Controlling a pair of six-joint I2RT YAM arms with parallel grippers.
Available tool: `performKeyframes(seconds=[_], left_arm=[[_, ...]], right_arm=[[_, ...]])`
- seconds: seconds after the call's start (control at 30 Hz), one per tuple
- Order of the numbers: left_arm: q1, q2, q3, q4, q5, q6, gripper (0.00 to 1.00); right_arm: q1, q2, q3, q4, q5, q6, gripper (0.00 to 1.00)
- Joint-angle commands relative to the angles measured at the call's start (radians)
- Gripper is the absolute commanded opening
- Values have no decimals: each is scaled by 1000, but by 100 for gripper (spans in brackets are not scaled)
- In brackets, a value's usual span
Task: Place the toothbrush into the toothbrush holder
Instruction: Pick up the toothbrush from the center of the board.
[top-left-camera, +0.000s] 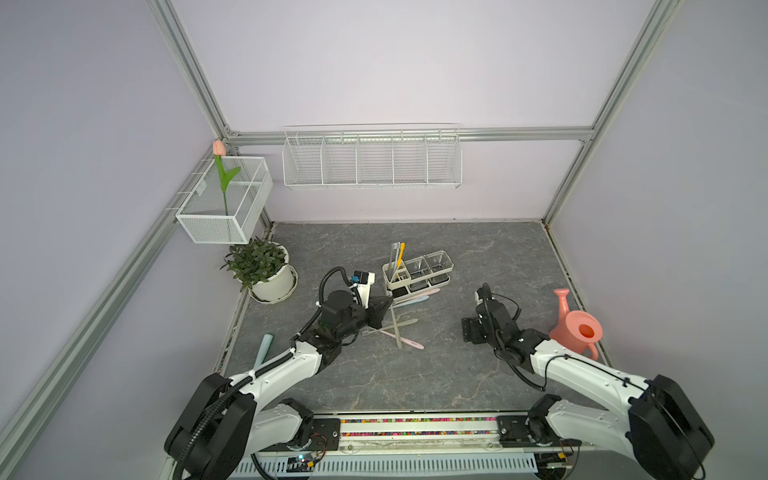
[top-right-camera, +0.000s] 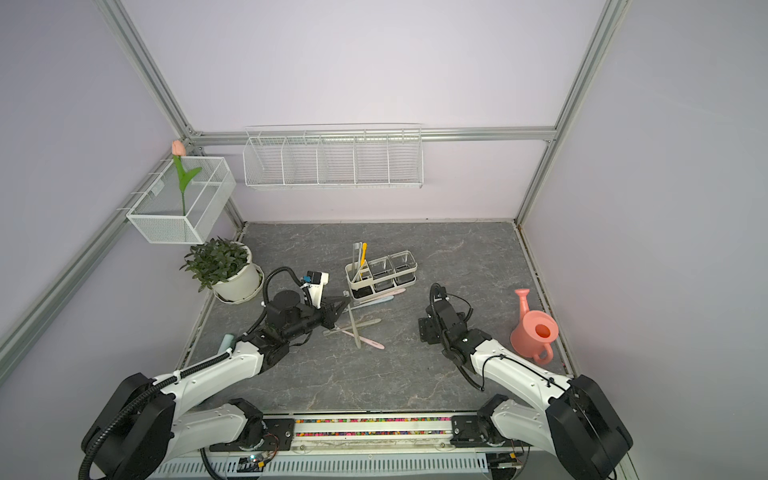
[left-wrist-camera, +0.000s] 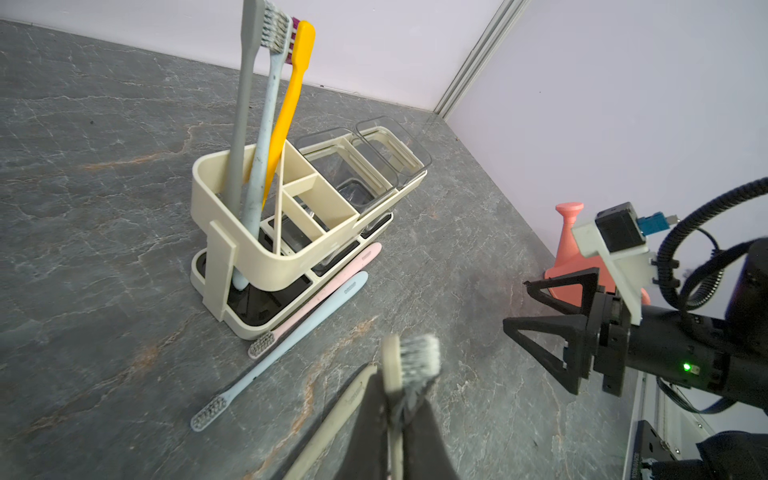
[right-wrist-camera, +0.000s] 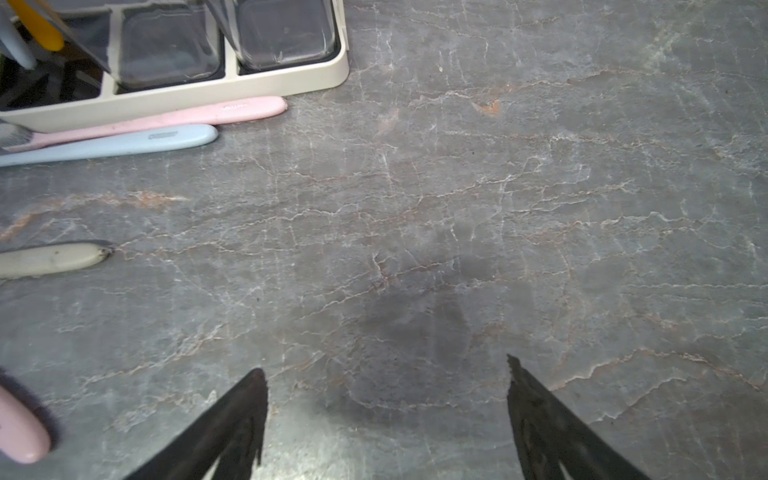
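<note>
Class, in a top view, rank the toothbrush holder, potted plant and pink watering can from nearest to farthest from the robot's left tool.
From the left tool, shut on a toothbrush:
1. Toothbrush holder, just beyond its tip.
2. Potted plant, at the left wall.
3. Watering can, far right edge.
</note>
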Motion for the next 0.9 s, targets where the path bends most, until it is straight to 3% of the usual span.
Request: performKeyframes(seconds=[0.0, 0.43, 0.7, 0.87], left_arm=[[1, -28, 38, -38, -30, 13, 0], [1, -70, 230, -212, -139, 90, 0], [1, -32, 266, -23, -210, 124, 0], [1, 28, 397, -74, -184, 214, 0]], right_arm=[[-18, 20, -23, 62, -25, -38, 91], [-32, 38, -50, 115, -13, -30, 91], [-50, 33, -62, 124, -22, -19, 91], [-55, 53, -51, 115, -33, -15, 91]])
